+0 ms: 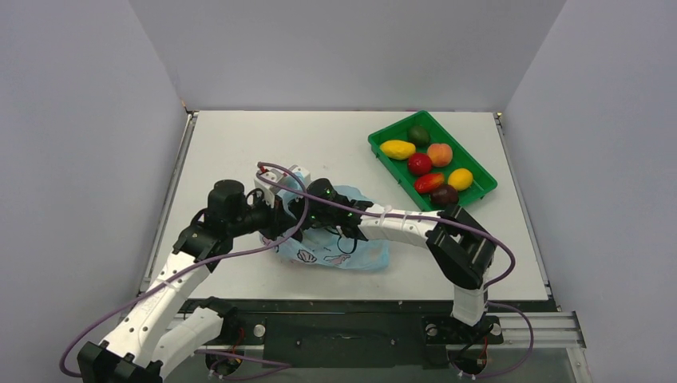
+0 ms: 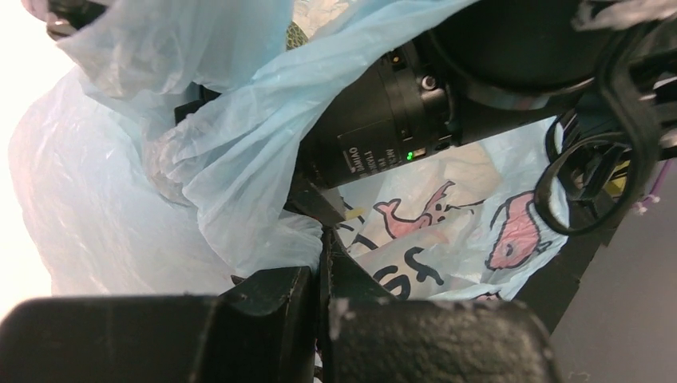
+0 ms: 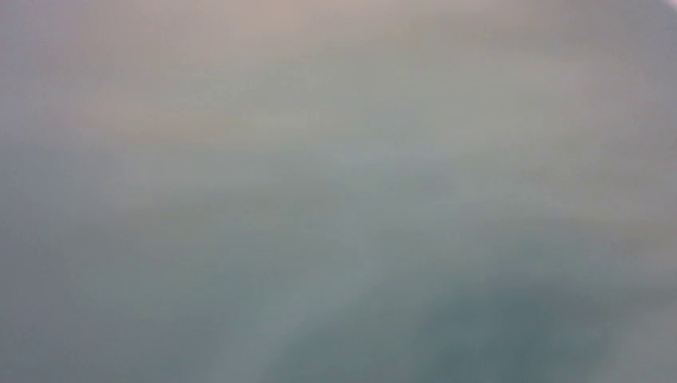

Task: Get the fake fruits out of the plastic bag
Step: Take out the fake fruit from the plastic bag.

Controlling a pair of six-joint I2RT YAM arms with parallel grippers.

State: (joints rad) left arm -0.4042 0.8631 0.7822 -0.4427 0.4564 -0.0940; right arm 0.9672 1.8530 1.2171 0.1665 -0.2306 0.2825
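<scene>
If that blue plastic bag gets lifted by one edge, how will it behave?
Probably floppy: the plastic bag is thin, crinkled film draping over the right arm. Likely very light, and it may slide on the smooth table.

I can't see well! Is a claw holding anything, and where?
The left claw pinches the plastic bag by a fold at its open edge. The right claw is hidden inside it: cannot tell.

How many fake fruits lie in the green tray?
7 in the green tray: avocado, yellow fruit, peach, red fruit toward the far end; red-orange fruit, second yellow fruit, dark purple fruit nearer. The plastic bag may hide more.
</scene>
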